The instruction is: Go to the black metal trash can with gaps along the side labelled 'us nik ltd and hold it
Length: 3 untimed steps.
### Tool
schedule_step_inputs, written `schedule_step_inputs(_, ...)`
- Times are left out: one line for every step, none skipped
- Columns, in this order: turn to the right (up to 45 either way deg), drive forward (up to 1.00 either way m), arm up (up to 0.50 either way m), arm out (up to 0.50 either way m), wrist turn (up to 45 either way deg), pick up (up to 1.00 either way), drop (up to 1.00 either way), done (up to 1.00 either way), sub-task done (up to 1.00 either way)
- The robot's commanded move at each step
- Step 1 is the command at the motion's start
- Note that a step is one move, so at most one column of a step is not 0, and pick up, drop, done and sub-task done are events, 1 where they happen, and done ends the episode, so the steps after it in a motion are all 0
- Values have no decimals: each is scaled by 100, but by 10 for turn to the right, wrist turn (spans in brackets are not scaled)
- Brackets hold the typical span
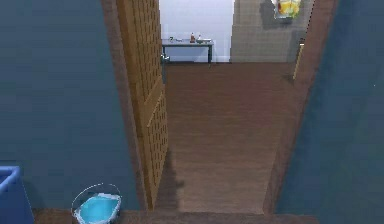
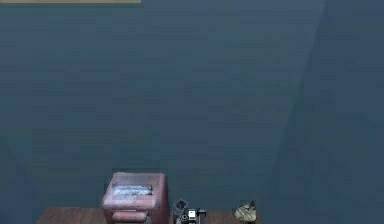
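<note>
Blue-lined round can [image 1: 97, 207] on the floor [image 1: 230, 130] at the foot of the wooden door [image 1: 143, 90]. Probably the trash can, too small to be sure. Step: close in. Turn the base to bring it to the arm side and stay clear of the door edge. The tool [image 2: 188, 212] sits low near a pinkish box [image 2: 134, 196] at the wall [image 2: 200, 100]; can't tell its state or load. Can lies well apart from it, I judge.

Home interior; open wooden door [image 1: 143, 90]; plank floor [image 1: 225, 130]; small table [image 1: 188, 44] beyond; blue walls [image 1: 55, 90]
</note>
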Motion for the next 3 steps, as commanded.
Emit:
schedule_step_inputs(0,0,0,0,450,0,0,0,0)
schedule_step_inputs(0,0,0,0,450,0,0,0,0)
schedule_step_inputs(0,0,0,0,450,0,0,0,0)
